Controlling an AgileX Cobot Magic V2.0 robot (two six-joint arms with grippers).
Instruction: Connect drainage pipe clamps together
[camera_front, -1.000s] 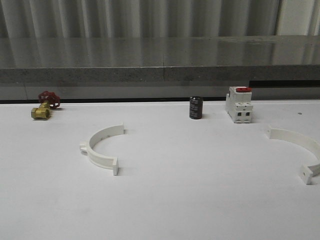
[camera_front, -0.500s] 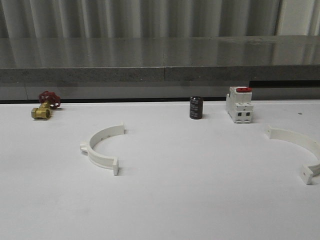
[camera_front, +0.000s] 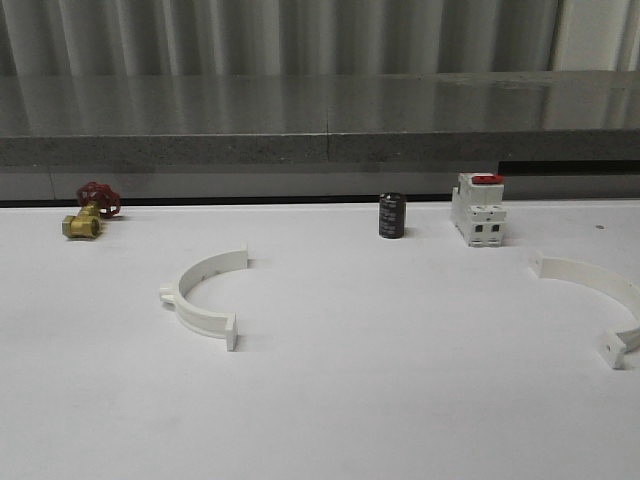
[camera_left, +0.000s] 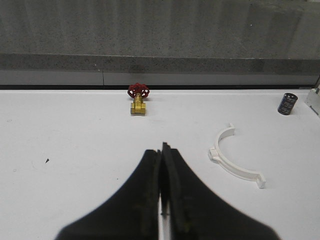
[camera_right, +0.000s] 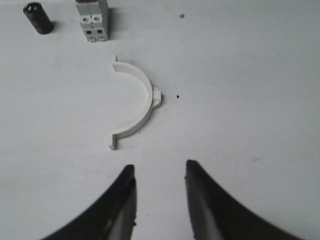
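Two white half-ring drainage pipe clamps lie apart on the white table. One clamp (camera_front: 203, 295) rests left of centre, its open side facing right; the left wrist view shows this clamp (camera_left: 234, 160) too. The other clamp (camera_front: 600, 293) lies at the right edge, open side facing left, and appears as a curved band (camera_right: 135, 103) in the right wrist view. My left gripper (camera_left: 163, 147) is shut with nothing between its fingers, hovering short of the left clamp. My right gripper (camera_right: 158, 167) is open and empty, still well above the table.
A brass valve with a red handle (camera_front: 88, 213) sits at the back left. A black cylinder (camera_front: 391, 215) and a white breaker with a red switch (camera_front: 477, 208) stand at the back, right of centre. A grey ledge (camera_front: 320, 120) bounds the table's far side.
The right clamp sits in the same place in the front view as a second ago. The left clamp and the other objects have not moved.
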